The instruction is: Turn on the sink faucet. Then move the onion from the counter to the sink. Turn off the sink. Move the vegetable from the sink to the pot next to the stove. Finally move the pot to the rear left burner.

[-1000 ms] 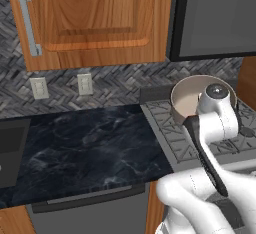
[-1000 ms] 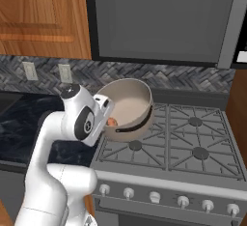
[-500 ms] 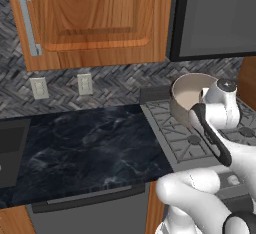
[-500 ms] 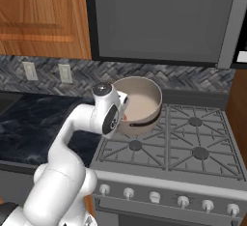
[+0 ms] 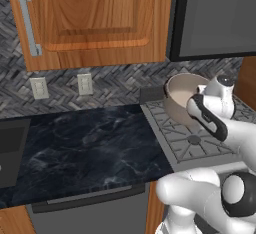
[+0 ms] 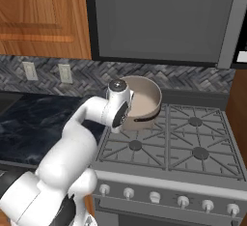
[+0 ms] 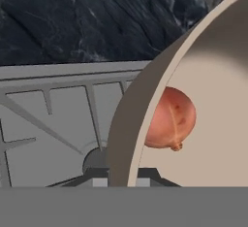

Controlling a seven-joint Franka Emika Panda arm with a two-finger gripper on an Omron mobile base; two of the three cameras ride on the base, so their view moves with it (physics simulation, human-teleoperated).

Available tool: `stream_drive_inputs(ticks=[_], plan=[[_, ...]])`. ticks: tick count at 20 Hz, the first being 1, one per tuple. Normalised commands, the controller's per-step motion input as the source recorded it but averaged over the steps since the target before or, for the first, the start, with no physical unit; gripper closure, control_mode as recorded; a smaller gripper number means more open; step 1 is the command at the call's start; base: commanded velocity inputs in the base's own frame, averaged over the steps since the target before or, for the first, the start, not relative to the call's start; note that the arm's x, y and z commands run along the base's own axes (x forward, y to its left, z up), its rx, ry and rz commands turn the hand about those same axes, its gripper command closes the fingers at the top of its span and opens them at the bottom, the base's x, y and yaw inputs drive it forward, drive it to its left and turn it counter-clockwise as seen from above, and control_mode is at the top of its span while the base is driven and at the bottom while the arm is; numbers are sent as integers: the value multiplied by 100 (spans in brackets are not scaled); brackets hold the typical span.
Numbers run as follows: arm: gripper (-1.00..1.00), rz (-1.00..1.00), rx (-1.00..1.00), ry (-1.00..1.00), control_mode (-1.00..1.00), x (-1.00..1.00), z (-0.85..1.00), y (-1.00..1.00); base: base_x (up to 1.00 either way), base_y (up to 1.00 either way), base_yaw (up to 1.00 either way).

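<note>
My gripper (image 7: pixel 123 180) is shut on the tan pot (image 6: pixel 142 97) at its near rim, and holds it tilted just above the rear left part of the grey stove (image 6: pixel 193 143). In the hand view the pot's wall (image 7: pixel 131 124) curves up from the fingers, with the orange-red onion (image 7: pixel 169 118) resting inside against it. From the left base view the pot (image 5: pixel 182 95) hangs behind my white wrist, over the stove's grates (image 5: pixel 195 140). The dark marbled counter (image 5: pixel 85 143) lies left of the stove. A strip of the black sink (image 5: pixel 10 153) shows at the far left; the faucet is out of view.
A dark microwave (image 6: pixel 159 17) hangs over the stove and a wooden cabinet (image 5: pixel 95 13) over the counter. Two wall outlets (image 5: pixel 84 83) sit on the grey backsplash. Stove knobs (image 6: pixel 154 197) line the front panel. The right-hand burners (image 6: pixel 198 152) carry nothing.
The pot has travelled a little further back and right over the stove and tipped back closer to level. My wrist has swung right with it. The base has not moved.
</note>
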Motion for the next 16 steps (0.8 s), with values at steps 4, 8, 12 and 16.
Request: stream_drive_inputs(ticks=[4, 8, 12, 16], plan=[[100, 7, 0, 0, -100, 35, -9, -7, 0, 0, 0], [100, 4, 0, 3, -100, 23, -12, -14, 0, 0, 0], [100, 1, 0, 4, -100, 13, -16, -18, 0, 0, 0], [100, 0, 0, 3, -100, 16, -12, -16, 0, 0, 0]])
